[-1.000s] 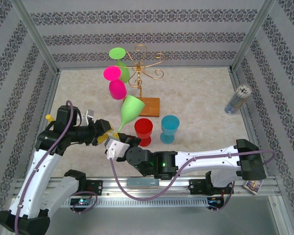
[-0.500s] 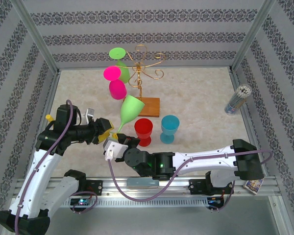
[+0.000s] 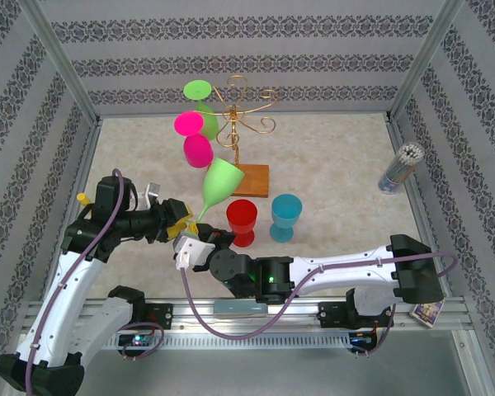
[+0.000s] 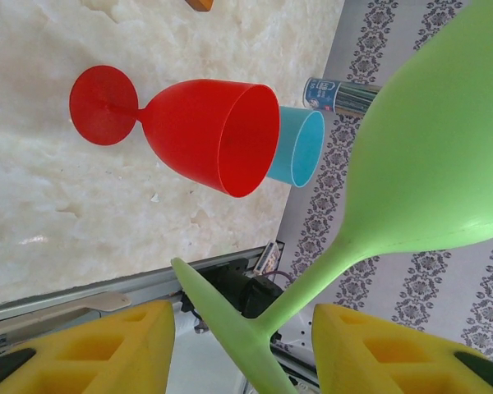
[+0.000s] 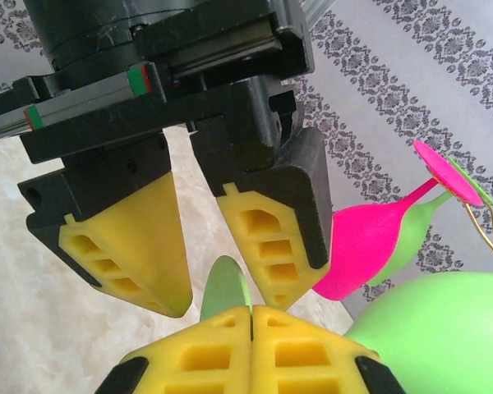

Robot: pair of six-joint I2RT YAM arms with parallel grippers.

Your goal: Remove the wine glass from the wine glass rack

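A light green wine glass (image 3: pixel 221 183) hangs tilted in the air in front of the gold wire wine glass rack (image 3: pixel 239 115), clear of its arms. My right gripper (image 5: pixel 252 310) is shut on the rim of the glass's foot (image 5: pixel 226 287). My left gripper (image 4: pixel 242 318) is open, its yellow fingers (image 4: pixel 90 349) standing on either side of the green stem (image 4: pixel 312 283) without touching it. In the top view both grippers meet below the bowl, the left gripper (image 3: pixel 184 216) just above the right gripper (image 3: pixel 200 236). A pink glass (image 3: pixel 196 148) and another green glass (image 3: pixel 206 120) hang upside down on the rack.
A red glass (image 3: pixel 241 219) and a blue glass (image 3: pixel 285 216) stand on the marble table just right of the grippers. The rack's wooden base (image 3: pixel 252 180) lies behind them. A tin of sticks (image 3: pixel 400 167) stands at the right wall. A small card box (image 3: pixel 426 313) sits on the front rail.
My left gripper's fingers have drawn a little closer together around the stem. The glass and the right gripper have hardly moved.
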